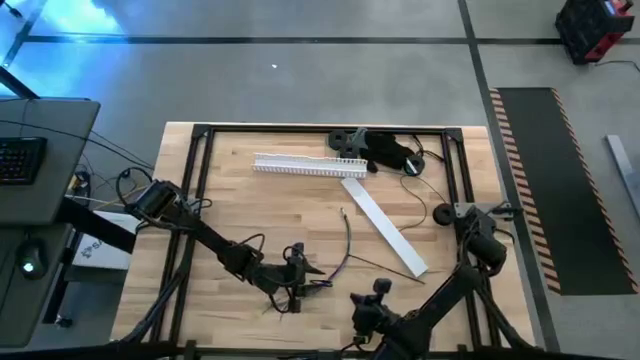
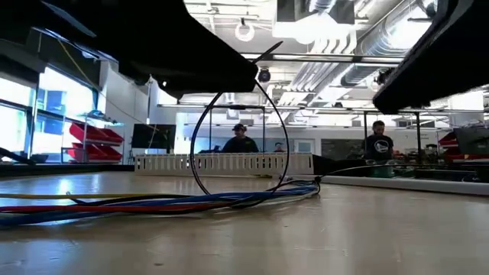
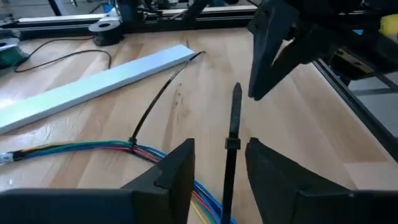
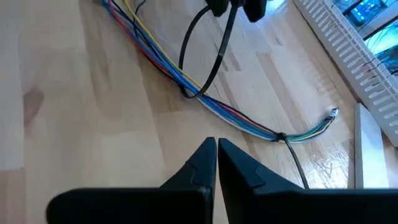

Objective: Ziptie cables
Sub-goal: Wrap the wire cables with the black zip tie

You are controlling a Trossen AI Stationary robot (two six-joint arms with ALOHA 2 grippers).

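The cables (image 4: 186, 81) lie flat on the wooden table (image 1: 250, 200), toward its near side, between the two arms. They form a loose bunch of thin insulated wires in blue, red, yellow and green, smooth-skinned and round in section. One black zip tie (image 4: 281, 137) already cinches the bunch near its splayed end. A second black zip tie (image 4: 202, 53) forms an open, upright loop around the bunch farther along.

The left tool (image 3: 217, 168) is positioned at this loop. Its fingers stand apart on either side of the tie's strap and locking head; whether they press on it cannot be told. The right tool (image 4: 216, 158) hovers above the table just beside the bunch, its fingers together and empty.

Handling assessment: the wires appear light and floppy and would likely sag or spread if lifted at one point. Grasp the whole bunch close to the loop, where the wires run parallel. The tie is a stiff, springy plastic strap with a slick surface. Hold the free tail well away from the head, and brace the head while pulling.

A long flat white strip (image 1: 385, 228) and a slotted white cable duct (image 1: 310, 166) lie farther back, well apart from the work.
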